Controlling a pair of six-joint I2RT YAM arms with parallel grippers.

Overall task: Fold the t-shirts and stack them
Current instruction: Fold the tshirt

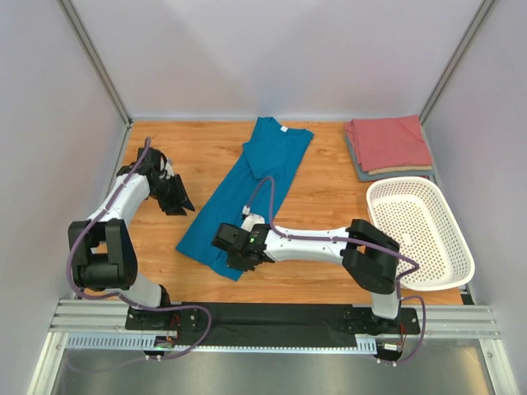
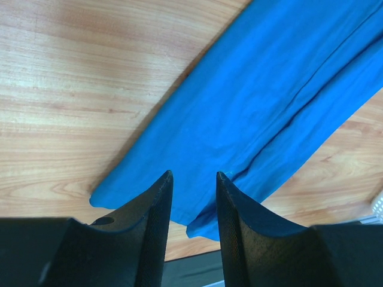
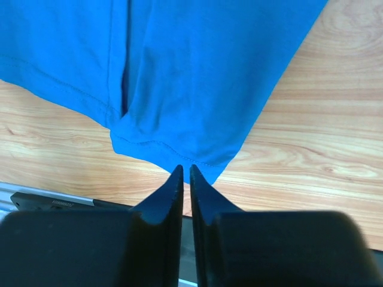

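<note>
A teal-blue t-shirt [image 1: 247, 193], folded lengthwise into a long strip, lies diagonally on the wooden table from back centre to front left. It also shows in the left wrist view [image 2: 269, 101] and the right wrist view [image 3: 179, 66]. My right gripper [image 1: 237, 253] hovers at its near hem corner; its jaws [image 3: 185, 168] are shut and hold nothing, with the tips just at the hem edge. My left gripper [image 1: 177, 199] is left of the shirt, open and empty [image 2: 193, 174]. A folded salmon-red t-shirt [image 1: 389, 141] lies on a folded grey-blue one [image 1: 360, 167] at the back right.
A white perforated basket [image 1: 449, 216] stands at the right, in front of the folded stack. White walls close in the table on three sides. The black mounting rail [image 1: 272, 317] runs along the near edge.
</note>
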